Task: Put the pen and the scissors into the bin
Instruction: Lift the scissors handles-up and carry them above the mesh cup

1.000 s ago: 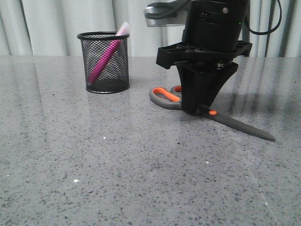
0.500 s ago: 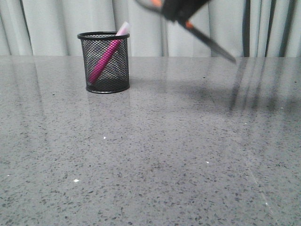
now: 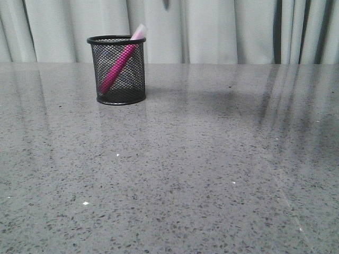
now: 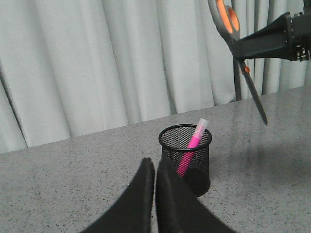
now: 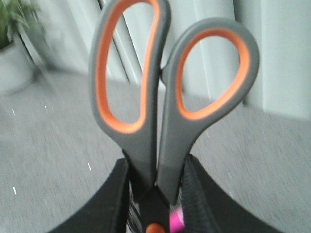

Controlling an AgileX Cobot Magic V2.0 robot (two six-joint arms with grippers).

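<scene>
Right gripper [image 5: 154,194] clamped on scissors [image 4: 238,53] held aloft, pen [image 3: 119,63] leaning in bin [image 3: 116,84], left gripper [image 4: 154,170] jaws closed, empty.

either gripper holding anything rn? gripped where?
The right gripper holds the scissors, clamped just below the handle loops near the pivot, blades hanging down. The left gripper is shut on nothing.

In the front view only a dark sliver of the scissors [image 3: 166,5] shows above the bin [image 3: 116,71]; the blades hang down below the right hand [image 5: 155,194] fingers.
</scene>
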